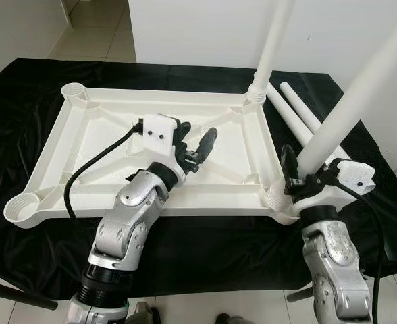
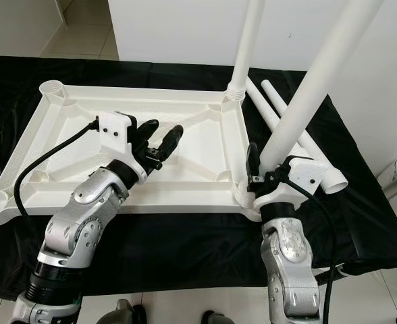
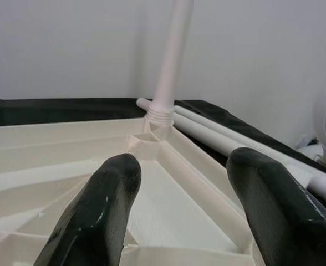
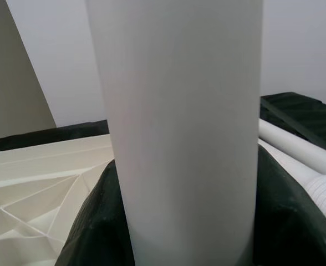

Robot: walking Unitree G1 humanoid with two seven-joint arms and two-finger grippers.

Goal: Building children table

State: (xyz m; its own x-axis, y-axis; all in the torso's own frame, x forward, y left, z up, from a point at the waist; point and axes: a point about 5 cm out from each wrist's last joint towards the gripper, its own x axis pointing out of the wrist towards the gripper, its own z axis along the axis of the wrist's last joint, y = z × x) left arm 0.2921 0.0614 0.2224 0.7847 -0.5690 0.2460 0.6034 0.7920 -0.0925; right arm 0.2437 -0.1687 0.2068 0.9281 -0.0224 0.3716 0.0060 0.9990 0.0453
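White plastic is what you are working with: the table top (image 1: 165, 158) lies upside down on a black cloth (image 1: 23, 88), ribs up, with a socket at each corner. Your right gripper (image 2: 269, 169) is clamped around the lower end of a leg (image 1: 347, 101), its fingers on either side of the tube, just above the near right socket (image 1: 279, 201). The leg's long axis runs up and slightly away to the right from that socket, so you judge it not yet square; the coming move depends on bringing that axis upright over the socket before pressing or turning it home. A second leg (image 1: 271, 44) already stands in the far right socket. Two spare legs (image 1: 300, 111) lie on the cloth just beyond the right edge of the top, near your right arm. Your left gripper (image 1: 195, 150) hovers over the middle of the underside, fingers apart, holding nothing. The two left sockets, far (image 1: 73, 93) and near (image 1: 21, 208), are empty, and the left arm is nearer them. The spares lie close beside the held leg, so mind them
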